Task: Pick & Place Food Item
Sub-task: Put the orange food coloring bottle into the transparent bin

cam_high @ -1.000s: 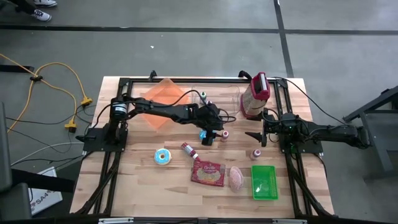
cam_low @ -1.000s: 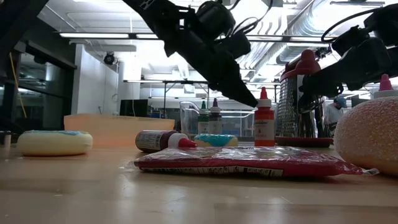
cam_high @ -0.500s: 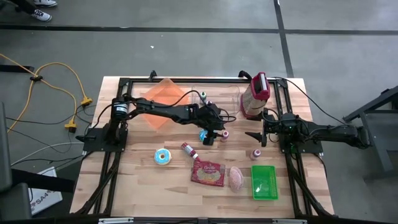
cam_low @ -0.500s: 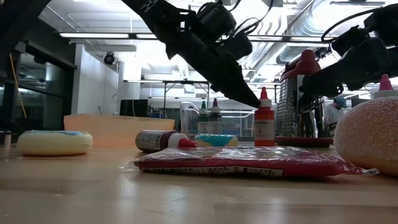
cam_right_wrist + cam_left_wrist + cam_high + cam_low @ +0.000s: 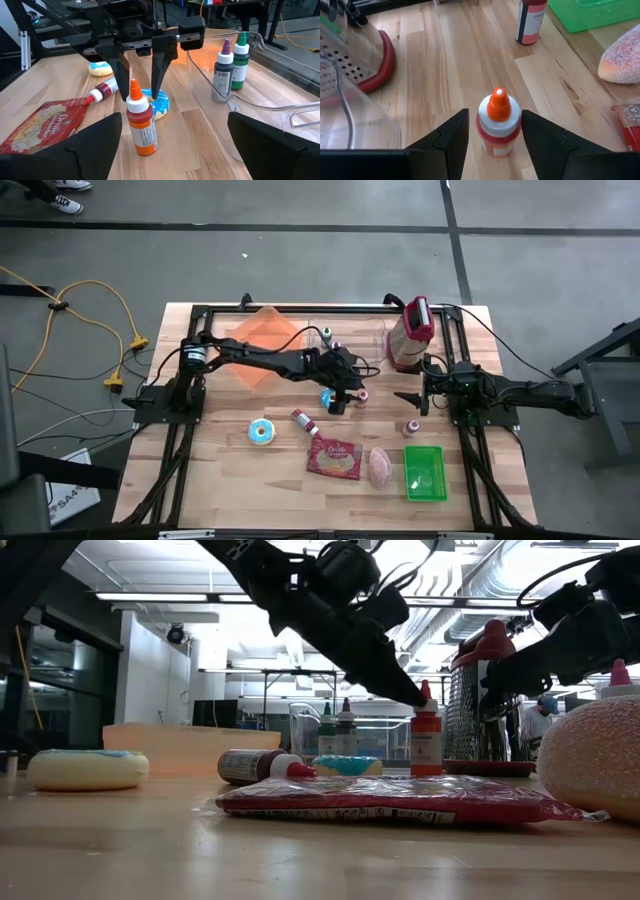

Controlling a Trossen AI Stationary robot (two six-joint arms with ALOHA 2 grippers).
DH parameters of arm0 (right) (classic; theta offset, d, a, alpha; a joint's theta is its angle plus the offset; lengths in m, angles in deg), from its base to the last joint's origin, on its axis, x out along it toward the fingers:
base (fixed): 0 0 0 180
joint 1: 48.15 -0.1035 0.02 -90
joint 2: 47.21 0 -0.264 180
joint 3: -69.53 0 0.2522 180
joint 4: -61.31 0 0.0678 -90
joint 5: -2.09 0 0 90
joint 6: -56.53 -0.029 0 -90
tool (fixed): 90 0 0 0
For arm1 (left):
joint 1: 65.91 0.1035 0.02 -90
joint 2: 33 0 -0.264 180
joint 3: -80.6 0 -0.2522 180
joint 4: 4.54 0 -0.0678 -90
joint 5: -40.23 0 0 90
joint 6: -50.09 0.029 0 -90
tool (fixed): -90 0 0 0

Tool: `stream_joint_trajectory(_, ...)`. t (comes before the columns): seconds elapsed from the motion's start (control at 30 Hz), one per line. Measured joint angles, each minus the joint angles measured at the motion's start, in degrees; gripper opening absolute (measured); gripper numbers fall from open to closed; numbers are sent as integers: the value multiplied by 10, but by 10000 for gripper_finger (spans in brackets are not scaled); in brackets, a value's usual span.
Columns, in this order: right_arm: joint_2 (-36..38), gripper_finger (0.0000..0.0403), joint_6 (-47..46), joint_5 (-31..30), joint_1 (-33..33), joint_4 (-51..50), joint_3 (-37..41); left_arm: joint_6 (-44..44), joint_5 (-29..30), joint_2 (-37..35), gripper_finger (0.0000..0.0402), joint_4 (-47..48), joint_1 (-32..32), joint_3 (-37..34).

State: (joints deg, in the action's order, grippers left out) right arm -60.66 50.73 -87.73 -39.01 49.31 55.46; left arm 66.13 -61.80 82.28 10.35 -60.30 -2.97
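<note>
The left pincer (image 5: 492, 137) has its two dark fingers spread to either side of the small orange-capped bottle with red liquid (image 5: 498, 122), which stands upright on the wooden bench (image 5: 455, 60) near the middle. The fingers flank its shoulder with slim gaps showing, so I'd say nothing is pinched yet. Just left of the bottle lies the blue-iced doughnut (image 5: 156, 102). The right pincer (image 5: 412, 399) waits spread wide off to the right, beside the red-handled metal grater (image 5: 410, 333). By my reckoning the job is barely begun: the approach is made, but the closing, the lift and the placing are all left.
</note>
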Motion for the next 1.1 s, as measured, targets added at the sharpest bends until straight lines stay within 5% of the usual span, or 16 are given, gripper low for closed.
stream_joint_trajectory(1.1,0,353,0,0,0,0,0,-14,-17,26,160,-40,-1,1)
